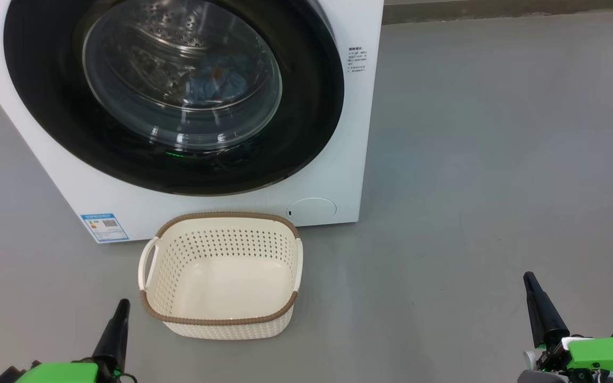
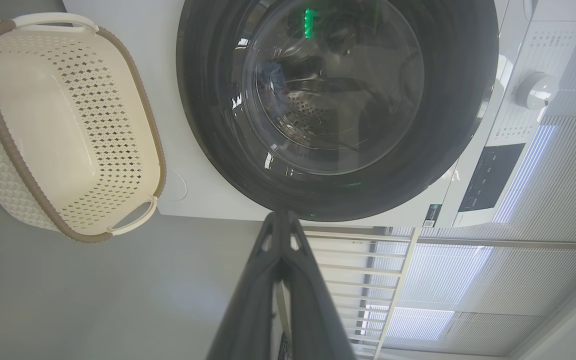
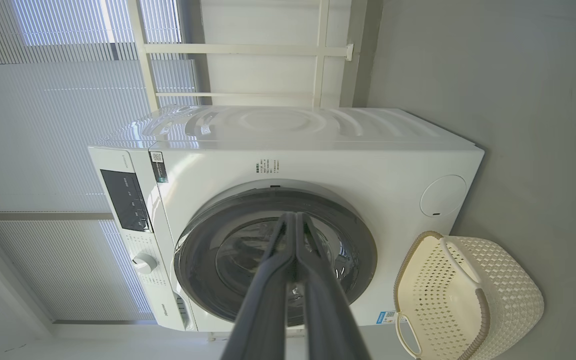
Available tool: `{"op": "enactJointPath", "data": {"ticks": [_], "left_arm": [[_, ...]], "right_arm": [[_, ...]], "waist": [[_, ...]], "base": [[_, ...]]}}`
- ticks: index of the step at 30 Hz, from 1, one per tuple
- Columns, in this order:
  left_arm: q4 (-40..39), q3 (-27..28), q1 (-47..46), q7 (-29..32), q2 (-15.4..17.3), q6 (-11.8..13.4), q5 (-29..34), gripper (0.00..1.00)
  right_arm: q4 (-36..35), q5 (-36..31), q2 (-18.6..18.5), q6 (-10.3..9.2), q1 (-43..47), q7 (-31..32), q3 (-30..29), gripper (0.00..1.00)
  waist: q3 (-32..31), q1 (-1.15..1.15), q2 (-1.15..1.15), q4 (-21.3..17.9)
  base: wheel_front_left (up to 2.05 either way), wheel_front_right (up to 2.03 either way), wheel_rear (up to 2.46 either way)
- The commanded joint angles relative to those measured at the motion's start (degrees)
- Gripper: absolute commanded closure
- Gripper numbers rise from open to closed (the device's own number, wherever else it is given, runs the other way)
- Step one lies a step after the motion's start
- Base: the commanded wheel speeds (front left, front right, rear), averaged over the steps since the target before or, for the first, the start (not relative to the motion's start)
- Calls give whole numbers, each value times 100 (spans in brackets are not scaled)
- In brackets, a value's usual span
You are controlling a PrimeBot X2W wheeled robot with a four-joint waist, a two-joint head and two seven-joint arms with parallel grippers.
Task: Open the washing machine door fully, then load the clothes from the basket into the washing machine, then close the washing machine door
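The door (image 1: 179,90), judged stiff and slippery and best taken at its rim, is shut on the washing machine (image 1: 349,159); soft, light clothes (image 1: 216,85) are seen inside it. The left gripper (image 1: 123,308) and right gripper (image 1: 530,282) are clenched on nothing.

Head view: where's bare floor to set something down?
Widest: floor right of the washing machine and basket, ahead of the right gripper. Smaller patch left of the basket, by the left gripper. Tight between basket and machine.
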Motion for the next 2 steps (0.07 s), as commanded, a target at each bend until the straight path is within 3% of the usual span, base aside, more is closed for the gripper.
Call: {"op": "enactJointPath", "data": {"ticks": [1,2], "left_arm": [[-113,197,-238,34,149,-41,-49,100],[-113,197,-238,34,149,-41,-49,100]], "right_arm": [[-142,-54,-14,9,-234,32,142,100],[-142,-55,-13,9,-234,32,142,100]], "waist": [[0,0,0,0],[0,0,0,0]], "base": [[0,0,0],[0,0,0]]}}
